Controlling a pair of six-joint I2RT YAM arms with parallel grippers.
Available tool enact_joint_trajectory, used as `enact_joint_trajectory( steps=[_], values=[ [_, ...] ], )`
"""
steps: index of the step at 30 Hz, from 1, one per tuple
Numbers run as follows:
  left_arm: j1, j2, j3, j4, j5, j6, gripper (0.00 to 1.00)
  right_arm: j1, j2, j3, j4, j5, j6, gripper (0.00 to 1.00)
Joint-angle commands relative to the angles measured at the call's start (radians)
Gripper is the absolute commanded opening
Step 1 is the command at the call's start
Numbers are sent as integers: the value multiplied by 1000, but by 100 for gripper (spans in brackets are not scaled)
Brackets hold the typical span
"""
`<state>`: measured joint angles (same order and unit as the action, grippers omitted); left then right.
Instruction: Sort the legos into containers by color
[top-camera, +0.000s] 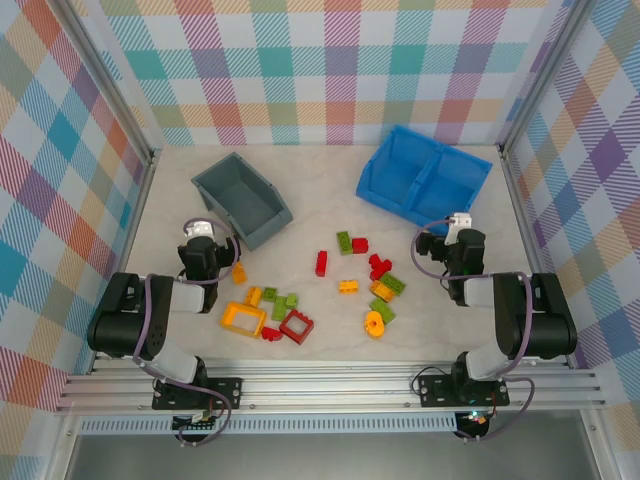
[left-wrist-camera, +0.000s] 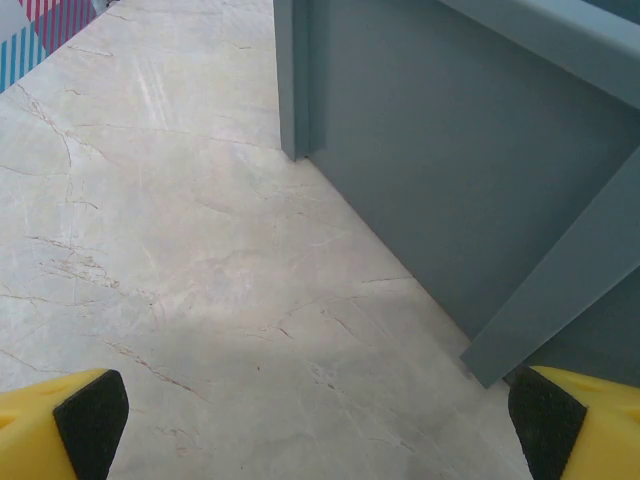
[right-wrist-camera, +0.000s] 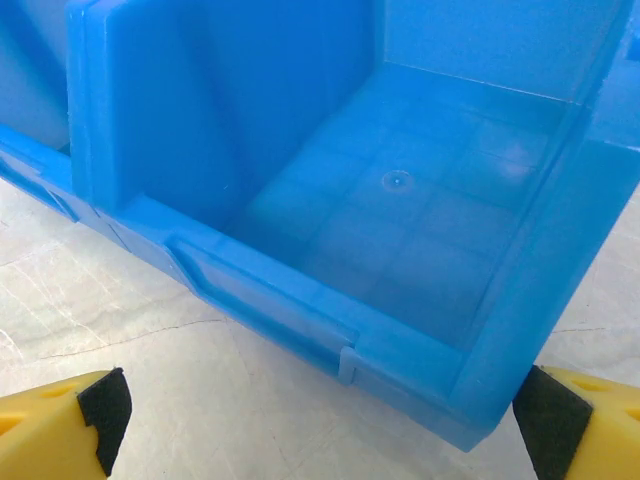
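Your left gripper (left-wrist-camera: 320, 432) sits spread beside the grey bin (left-wrist-camera: 470, 160), your right gripper (right-wrist-camera: 320, 425) spread before the blue bin (right-wrist-camera: 250, 290), legos (top-camera: 347, 286) between.

My overhead view is bright and evenly lit, with soft light coming from above. The legos (top-camera: 321, 263) cast only faint, short shadows on the pale table (top-camera: 320, 190), and colours read cleanly without glare. On the left wrist camera a broad soft shadow dims the near table, and the grey bin (left-wrist-camera: 450, 150) looks flat and matte. On the right wrist camera the blue bin (right-wrist-camera: 200, 120) floor carries a pale sheen, and the fingertips (right-wrist-camera: 45, 425) of the right gripper (right-wrist-camera: 320, 435) look slightly soft at the bottom corners.
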<state>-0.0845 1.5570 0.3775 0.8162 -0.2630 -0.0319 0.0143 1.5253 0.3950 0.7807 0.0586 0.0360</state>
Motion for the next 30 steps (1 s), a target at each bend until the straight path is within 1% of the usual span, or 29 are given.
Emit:
enact_joint_trajectory(
  steps=[1,24,25,26,27,28,29,30],
  values=[
    [-8,5,15,39,-12,16,100,-1,-1,24,14,-31,-18,100],
    [-8,4,16,38,-13,15,100,-1,-1,24,15,-31,-15,100],
    [-8,3,15,40,-13,15,100,0,-3,22,20,-20,-14,100],
    [-8,-5,14,47,-22,18,100,1,-26,33,-17,4,-1,100],
    [-16,-64,36,-57,-15,28,100,1,-81,70,-126,40,11,100],
    [-34,-156,93,-193,-45,33,100,1,-138,125,-272,70,20,100],
    [-46,-229,144,-339,-80,19,100,1,-191,164,-364,80,25,100],
    [-51,-311,190,-459,-84,-5,100,2,-264,206,-445,94,33,100]
  ],
)
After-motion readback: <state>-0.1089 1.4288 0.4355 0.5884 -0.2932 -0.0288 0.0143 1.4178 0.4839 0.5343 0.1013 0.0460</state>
